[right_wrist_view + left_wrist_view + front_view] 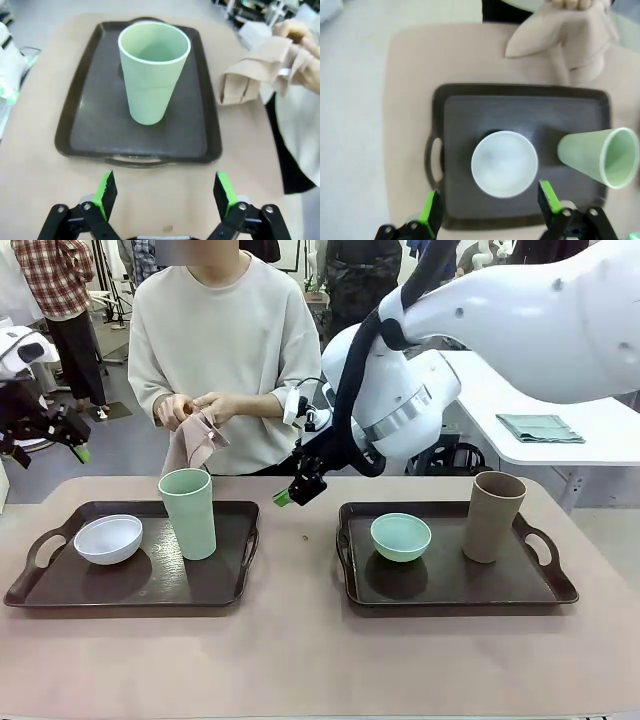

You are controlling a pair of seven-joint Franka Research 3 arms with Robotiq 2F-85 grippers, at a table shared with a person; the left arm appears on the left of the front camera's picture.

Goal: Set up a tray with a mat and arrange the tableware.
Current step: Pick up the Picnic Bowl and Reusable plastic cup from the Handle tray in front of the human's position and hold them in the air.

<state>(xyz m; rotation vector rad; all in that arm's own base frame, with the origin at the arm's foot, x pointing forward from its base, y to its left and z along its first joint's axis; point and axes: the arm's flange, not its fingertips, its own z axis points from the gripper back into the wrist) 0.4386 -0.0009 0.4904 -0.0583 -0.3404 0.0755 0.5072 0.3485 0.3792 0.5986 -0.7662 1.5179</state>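
Observation:
Two dark trays lie on the table. The left tray [225, 585] holds a white bowl [108, 538] and a pale green cup [188, 512]. On the right tray [450, 590] stand a mint green bowl [400, 536] and a tan cup [493, 516]. A person behind the table holds a folded beige mat [195, 440] in both hands. My left gripper [489, 205] hovers open high above the white bowl [504, 164]. The right gripper [165, 194] is open in the air between the trays, pointing at the green cup [154, 70].
The table [300, 660] has bare room between the trays and along its front edge. My right arm [400, 400] reaches across the middle above the right tray. A second white table [600, 435] with a folded green cloth [540, 427] stands behind at right.

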